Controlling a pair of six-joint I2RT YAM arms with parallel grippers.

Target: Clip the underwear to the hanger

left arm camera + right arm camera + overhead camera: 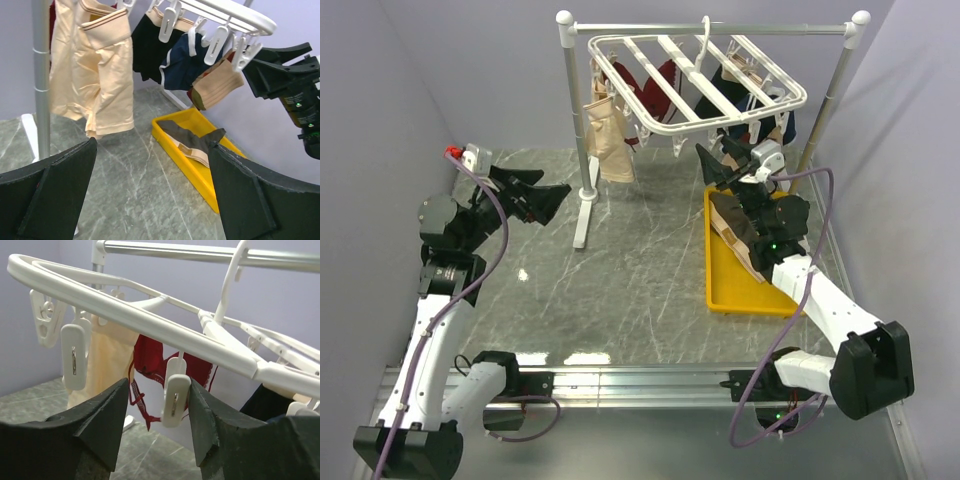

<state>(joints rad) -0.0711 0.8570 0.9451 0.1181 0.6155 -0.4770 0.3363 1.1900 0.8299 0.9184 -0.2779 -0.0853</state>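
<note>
The underwear (735, 232), dark grey-brown with a beige band, lies in the yellow tray (720, 292); it also shows in the left wrist view (192, 141). The hanger (695, 85), a white slatted rack with dangling clips, hangs from the rail. My right gripper (717, 160) is raised under the hanger's front edge, above the tray. In the right wrist view it (157, 385) is open, with one white clip (175, 397) between the fingers, against the right finger (205, 410). My left gripper (545, 200) is open and empty at the left, above the table (154, 145).
A white pole-and-rail stand (578, 120) carries the hanger. A beige garment (608, 135), a maroon one (645, 85), and navy (182, 65) and black (147, 47) ones hang from clips. Pale lavender walls close in on both sides.
</note>
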